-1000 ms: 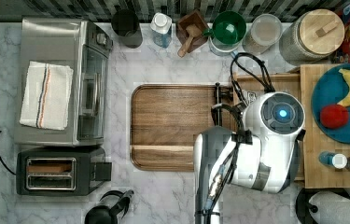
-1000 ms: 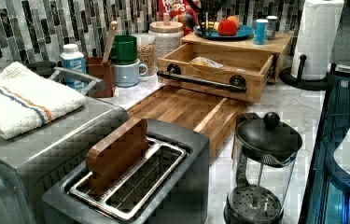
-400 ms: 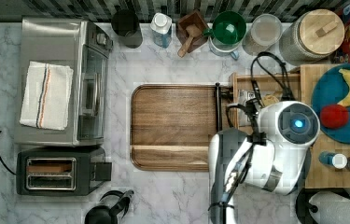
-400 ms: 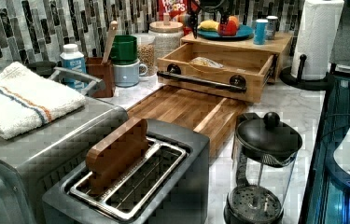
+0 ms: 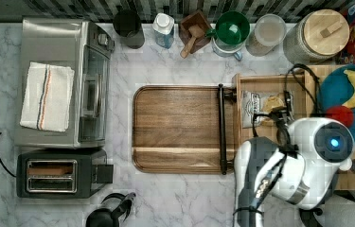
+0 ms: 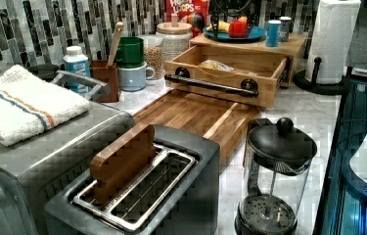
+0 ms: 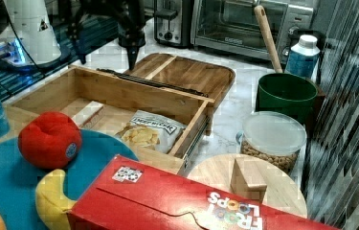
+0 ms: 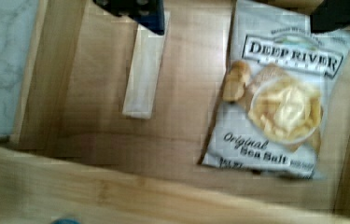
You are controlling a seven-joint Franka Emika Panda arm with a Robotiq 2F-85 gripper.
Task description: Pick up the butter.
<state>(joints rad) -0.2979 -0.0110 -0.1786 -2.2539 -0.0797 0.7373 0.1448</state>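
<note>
Marble surface (image 5: 184, 61) carries a cutting board (image 5: 177, 127) and open wooden drawer (image 7: 119, 91). Inside lies the butter (image 8: 143, 74), near the chip bag (image 8: 275, 93). End effector (image 8: 231, 11) hangs above, fingers spread.

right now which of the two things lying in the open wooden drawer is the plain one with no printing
The pale cream butter stick, long and narrow. The grey-white chip bag beside it, apart from it, carries brand lettering and pictured yellow chips.

- In the drawer (image 7: 119, 91), the butter (image 7: 87, 113) is laid near the right view's left end.
- The chip bag (image 7: 149, 129) is laid beside it, toward the right view's right end.
</note>
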